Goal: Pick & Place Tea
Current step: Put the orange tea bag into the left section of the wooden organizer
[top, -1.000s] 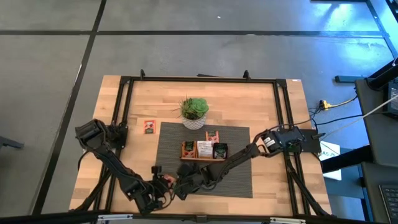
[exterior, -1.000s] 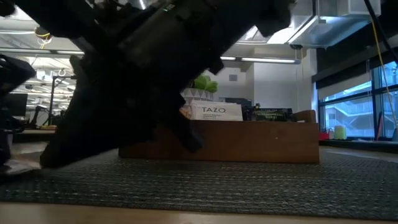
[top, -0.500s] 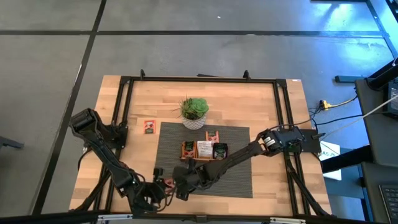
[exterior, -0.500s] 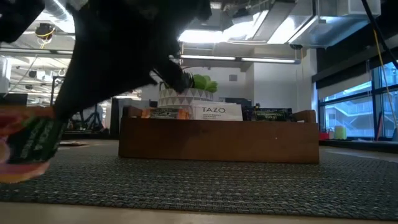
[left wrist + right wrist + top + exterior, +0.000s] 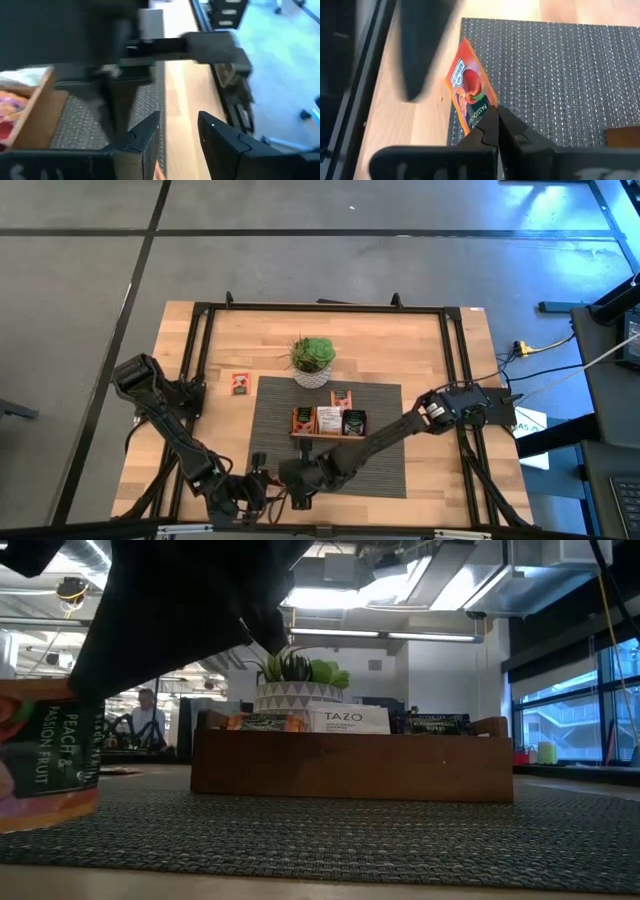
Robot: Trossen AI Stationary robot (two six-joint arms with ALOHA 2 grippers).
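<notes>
Grey concrete floor [image 5: 330, 270] with dark seams surrounds the workstation. Open office beyond: ceiling strip lights [image 5: 420, 637], large windows [image 5: 560, 715] at one side.

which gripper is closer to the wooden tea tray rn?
Right. The right gripper, jaws shut on an orange tea sachet, sits at the mat's front edge, short of the wooden tray. The left gripper is beside it, farther left.

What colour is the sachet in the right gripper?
Orange sachet with a peach picture and dark label band, clearest in the right wrist view.
</notes>
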